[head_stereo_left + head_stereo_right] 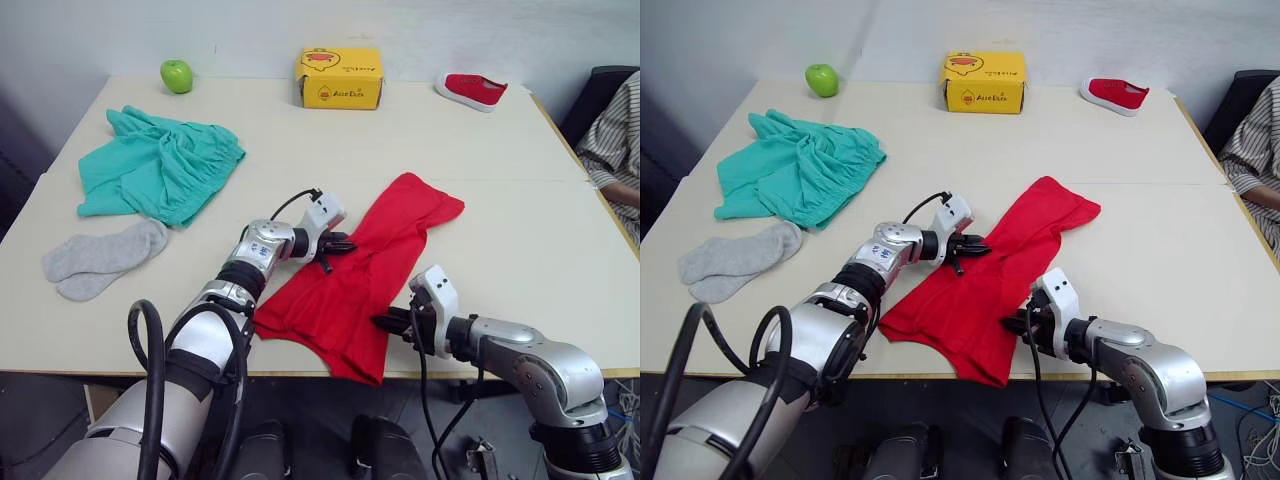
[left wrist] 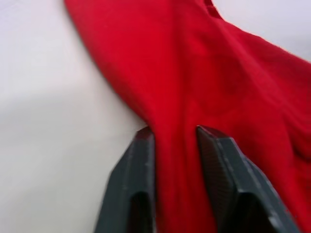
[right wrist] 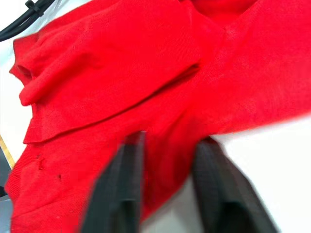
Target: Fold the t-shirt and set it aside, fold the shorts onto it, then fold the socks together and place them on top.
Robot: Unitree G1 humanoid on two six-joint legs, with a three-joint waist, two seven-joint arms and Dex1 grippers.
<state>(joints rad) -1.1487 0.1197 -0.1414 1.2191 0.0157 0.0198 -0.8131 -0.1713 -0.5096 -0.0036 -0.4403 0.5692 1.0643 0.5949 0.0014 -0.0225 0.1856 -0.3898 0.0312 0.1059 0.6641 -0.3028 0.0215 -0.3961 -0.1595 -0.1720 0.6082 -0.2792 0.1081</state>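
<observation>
- Pale walls close off the far side of our desk (image 1: 500,230), a cream top with a seam running across it.
- Our t-shirt (image 1: 375,270) lies bunched into a long red strip, running from the near edge of the desk, where a corner hangs just over, up and to the right toward the middle.
- Our left pincer (image 1: 338,245) sits at the shirt's left edge, about halfway along the strip; in the left wrist view its fingers (image 2: 131,189) stand a little apart with a ridge of red cloth between them, so we read it as pinching the shirt.
- Our right pincer (image 1: 392,324) is at the shirt's near right edge, close to the desk's near edge; in the right wrist view its fingers (image 3: 119,194) straddle a fold of the red cloth with a gap between them, and we cannot tell whether they grip it.
- Our shorts (image 1: 160,165) lie crumpled on the far left of the desk, well apart from the shirt.
- Our socks (image 1: 100,258) lie together, overlapping, at the left edge, just nearer than the shorts.
- At the far side we see an apple (image 1: 176,75) on the left, a yellow box (image 1: 340,78) in the middle and a red shoe (image 1: 472,90) to the right.
- We see a person's striped sleeve (image 1: 610,140) past the right edge.
</observation>
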